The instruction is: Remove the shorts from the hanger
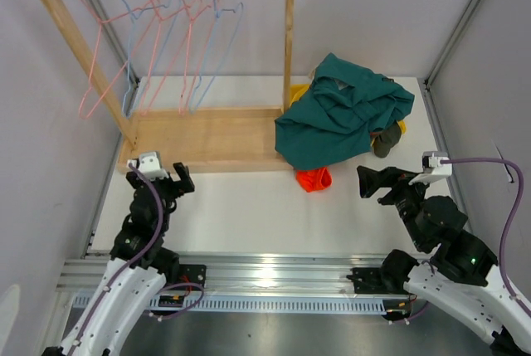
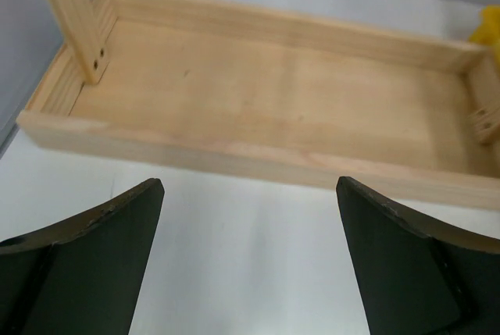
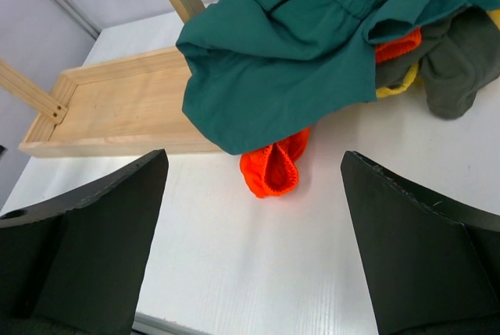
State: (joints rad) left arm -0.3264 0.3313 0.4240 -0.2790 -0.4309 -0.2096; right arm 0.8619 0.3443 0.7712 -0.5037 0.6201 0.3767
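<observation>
A heap of shorts lies on the white table right of the wooden rack. Dark teal shorts (image 1: pixel 340 115) (image 3: pixel 312 46) lie on top. Bright orange shorts (image 1: pixel 314 178) (image 3: pixel 272 167) stick out at the front. Dark olive shorts (image 1: pixel 385 140) (image 3: pixel 457 62) and a strip of yellow (image 1: pixel 298 90) (image 3: pixel 394 87) show at the edges. Grey shorts are hidden. Several empty wire hangers (image 1: pixel 166 49) hang on the rack's rail. My left gripper (image 1: pixel 159 175) (image 2: pixel 250 194) is open and empty in front of the rack's base (image 2: pixel 273 93). My right gripper (image 1: pixel 373 183) (image 3: pixel 254 167) is open and empty, near the orange shorts.
The wooden rack (image 1: pixel 207 136) has a tray-like base, two uprights and a top rail at the back left. Grey walls close in the table on the left, back and right. A metal rail (image 1: pixel 265 277) runs along the near edge.
</observation>
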